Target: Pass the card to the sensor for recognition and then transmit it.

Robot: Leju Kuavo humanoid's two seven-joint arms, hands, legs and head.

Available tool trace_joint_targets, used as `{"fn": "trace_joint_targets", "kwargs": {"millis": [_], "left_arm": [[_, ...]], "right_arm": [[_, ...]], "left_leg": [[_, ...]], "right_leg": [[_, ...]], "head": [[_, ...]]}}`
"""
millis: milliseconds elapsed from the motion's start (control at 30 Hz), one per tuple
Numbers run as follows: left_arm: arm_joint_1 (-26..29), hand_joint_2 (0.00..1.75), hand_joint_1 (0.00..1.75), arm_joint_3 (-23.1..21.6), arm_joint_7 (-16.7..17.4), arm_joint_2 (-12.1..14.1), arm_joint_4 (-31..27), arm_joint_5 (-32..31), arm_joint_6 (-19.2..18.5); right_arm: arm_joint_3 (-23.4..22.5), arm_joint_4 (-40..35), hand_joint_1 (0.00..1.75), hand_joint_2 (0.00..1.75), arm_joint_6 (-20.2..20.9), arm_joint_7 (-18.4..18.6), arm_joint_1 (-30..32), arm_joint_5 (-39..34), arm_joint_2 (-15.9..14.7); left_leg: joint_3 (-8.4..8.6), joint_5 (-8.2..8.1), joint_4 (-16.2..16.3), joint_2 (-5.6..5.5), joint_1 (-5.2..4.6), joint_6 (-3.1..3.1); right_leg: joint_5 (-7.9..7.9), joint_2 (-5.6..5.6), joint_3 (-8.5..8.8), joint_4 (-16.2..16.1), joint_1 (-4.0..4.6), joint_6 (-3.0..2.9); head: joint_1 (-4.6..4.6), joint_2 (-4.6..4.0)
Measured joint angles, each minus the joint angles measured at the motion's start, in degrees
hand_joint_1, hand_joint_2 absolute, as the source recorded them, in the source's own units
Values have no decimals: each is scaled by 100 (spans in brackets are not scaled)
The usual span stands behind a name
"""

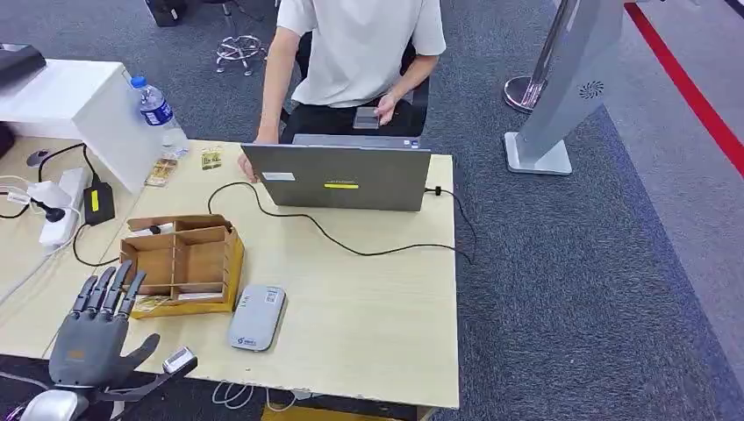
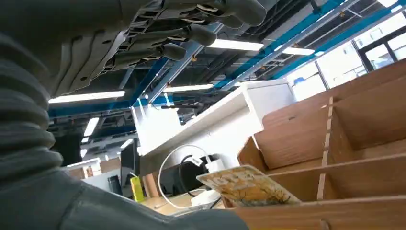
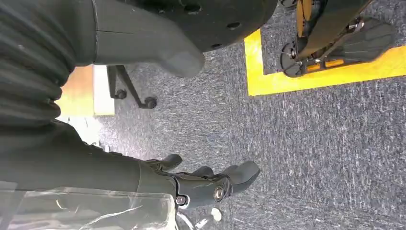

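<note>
The seated person in a white T-shirt [image 1: 360, 53] is cut off at the head view's top edge. The open grey laptop [image 1: 338, 175] stands in front of them. Print on the patterned yellowish card [image 2: 246, 184] is unreadable.

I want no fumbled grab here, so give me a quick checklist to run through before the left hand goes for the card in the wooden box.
1. Left hand free to grasp: ok, fingers spread, nothing held.
2. Patterned yellowish card reachable: ok, it lies at the near edge of the brown wooden compartment box, sticking out past the front wall.
3. Hand lined up with the card: ok, roughly; its fingertips hover over the box's near left corner.
4. Flat grey sensor pad with rounded corners unobstructed: ok, it lies bare on the table right of the box.
5. Right hand out of the way: ok, it hangs over the carpet.
6. Black cable clear of the path: ok, it runs beyond the box.
</note>
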Motion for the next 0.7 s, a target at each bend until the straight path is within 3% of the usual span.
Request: {"fn": "trace_joint_targets", "kwargs": {"millis": [700], "left_arm": [[-446,175,0,404,-240,68,913,-223,483]], "right_arm": [[138,0,0,175,63,50,-18,77,-2]], "left_leg": [[0,0,0,-2,1,0]], "right_leg": [[0,-2,1,0,2,0]], "head": [[0,0]]}}
